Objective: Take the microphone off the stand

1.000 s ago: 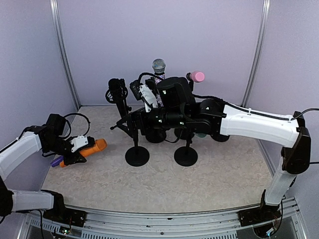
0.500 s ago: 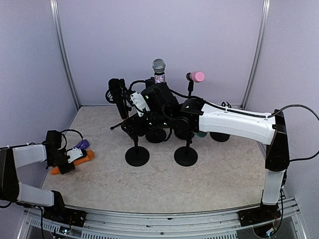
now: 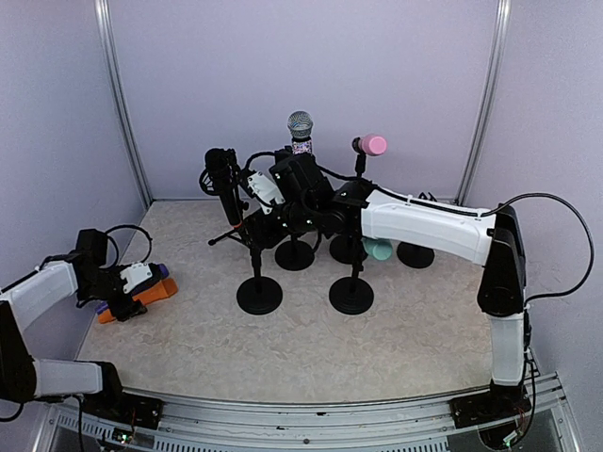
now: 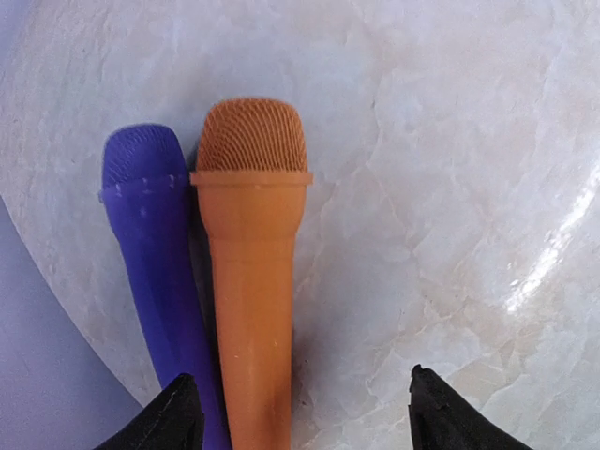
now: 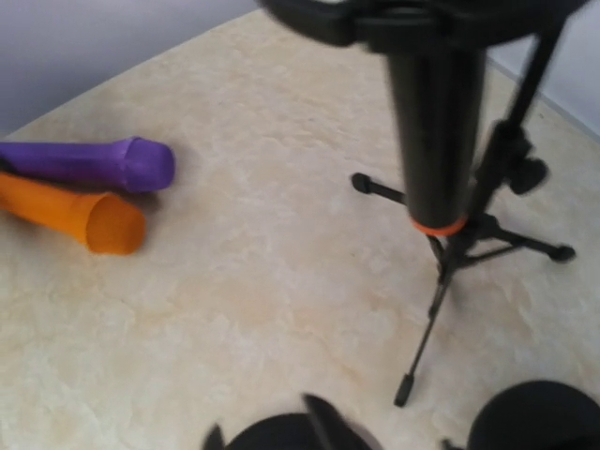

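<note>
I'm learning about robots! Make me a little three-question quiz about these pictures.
1. True or false: the orange microphone lies on the table beside the purple microphone.
2. Which one is up on a stand? A) orange B) pink microphone C) purple
3. Fill in: the left end effector has its jaws ____.

Key: 1 true; 2 B; 3 open.
</note>
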`<state>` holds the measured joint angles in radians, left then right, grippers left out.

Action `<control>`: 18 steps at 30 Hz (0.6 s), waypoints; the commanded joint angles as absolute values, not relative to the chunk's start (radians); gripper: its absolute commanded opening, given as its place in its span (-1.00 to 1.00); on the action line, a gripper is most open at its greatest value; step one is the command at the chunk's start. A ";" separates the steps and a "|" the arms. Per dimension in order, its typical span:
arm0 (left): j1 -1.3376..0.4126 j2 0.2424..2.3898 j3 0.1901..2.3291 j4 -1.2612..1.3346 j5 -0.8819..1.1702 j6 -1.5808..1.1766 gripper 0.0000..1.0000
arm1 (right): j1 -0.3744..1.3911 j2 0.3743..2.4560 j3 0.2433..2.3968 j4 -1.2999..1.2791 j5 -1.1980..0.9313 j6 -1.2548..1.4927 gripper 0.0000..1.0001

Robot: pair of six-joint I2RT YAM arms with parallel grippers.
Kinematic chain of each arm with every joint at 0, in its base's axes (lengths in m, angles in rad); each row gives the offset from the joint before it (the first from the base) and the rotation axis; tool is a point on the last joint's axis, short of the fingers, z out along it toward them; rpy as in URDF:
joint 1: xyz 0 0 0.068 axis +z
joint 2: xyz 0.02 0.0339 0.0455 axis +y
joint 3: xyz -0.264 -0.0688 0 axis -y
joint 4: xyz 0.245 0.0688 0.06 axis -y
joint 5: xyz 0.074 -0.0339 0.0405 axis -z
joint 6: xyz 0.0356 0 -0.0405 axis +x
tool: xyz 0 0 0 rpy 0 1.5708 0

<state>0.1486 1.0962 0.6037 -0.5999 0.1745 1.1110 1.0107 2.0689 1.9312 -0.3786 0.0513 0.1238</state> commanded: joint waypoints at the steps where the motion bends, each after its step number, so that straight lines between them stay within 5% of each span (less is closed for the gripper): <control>1: 0.127 1.069 0.713 -0.747 0.337 1.042 0.48 | 1.013 2.114 1.970 -0.376 0.003 0.123 0.11; 11: -0.027 1.062 0.866 -0.811 0.403 0.902 0.50 | 1.050 2.095 1.948 -0.351 0.089 0.131 -0.87; 18: -0.115 1.087 0.930 -0.795 0.408 0.820 0.51 | 1.126 1.954 1.837 -0.293 0.204 0.151 -1.00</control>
<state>-0.0750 1.0748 0.8875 -0.7876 0.3870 0.8883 1.0714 2.0739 1.8954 -0.3458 0.1352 0.1322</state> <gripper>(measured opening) 0.755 0.294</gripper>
